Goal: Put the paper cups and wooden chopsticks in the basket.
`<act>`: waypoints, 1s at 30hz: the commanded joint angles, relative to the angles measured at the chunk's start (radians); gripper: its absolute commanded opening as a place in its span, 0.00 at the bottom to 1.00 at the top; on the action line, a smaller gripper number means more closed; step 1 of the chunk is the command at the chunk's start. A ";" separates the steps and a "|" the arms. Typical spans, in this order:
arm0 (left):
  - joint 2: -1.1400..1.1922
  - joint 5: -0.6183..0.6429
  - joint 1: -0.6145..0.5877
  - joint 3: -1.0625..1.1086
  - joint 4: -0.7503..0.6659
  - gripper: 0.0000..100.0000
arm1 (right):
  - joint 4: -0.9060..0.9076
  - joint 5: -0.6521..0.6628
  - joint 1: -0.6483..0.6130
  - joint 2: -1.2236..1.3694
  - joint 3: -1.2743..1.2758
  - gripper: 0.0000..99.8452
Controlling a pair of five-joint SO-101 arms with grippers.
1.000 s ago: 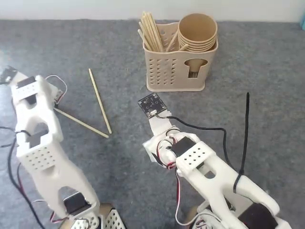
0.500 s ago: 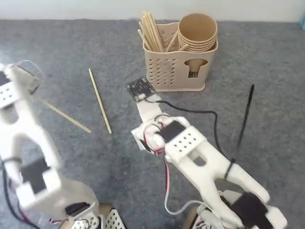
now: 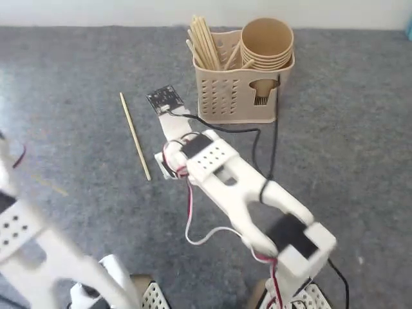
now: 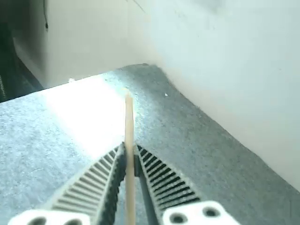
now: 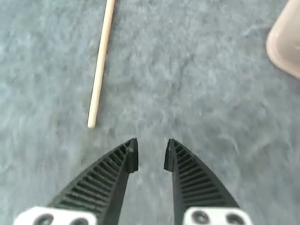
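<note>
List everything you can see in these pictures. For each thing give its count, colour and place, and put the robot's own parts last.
basket: one, beige, upright at the far side of the table.
paper cups: one nested stack, exact count unclear, tan, in the basket.
bundled chopsticks: several, pale wood, standing in the basket beside the cups.
loose chopstick: one, pale wood, lying on the carpet.
held chopstick: one, pale wood, in the left hand.
carpet: one, grey, covering the table.
left arm: one, white, near edge.
right arm: one, white, centre.
left hand: one, black, shut on the held chopstick.
right hand: one, black, open, above the carpet near the loose chopstick.
</note>
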 commanded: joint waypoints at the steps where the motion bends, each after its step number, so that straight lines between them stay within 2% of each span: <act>1: -0.063 -0.015 -0.069 0.016 -0.052 0.01 | -0.015 -0.011 -0.008 0.073 -0.169 0.12; 8: -0.061 -0.012 -0.245 0.038 -0.146 0.01 | -0.002 -0.011 -0.058 0.300 -0.470 0.12; 14: -0.061 -0.012 -0.364 0.102 -0.273 0.01 | 0.036 -0.063 -0.073 0.487 -0.730 0.12; 30: -0.061 -0.012 -0.381 0.328 -0.417 0.01 | 0.059 -0.064 -0.068 0.964 -1.320 0.12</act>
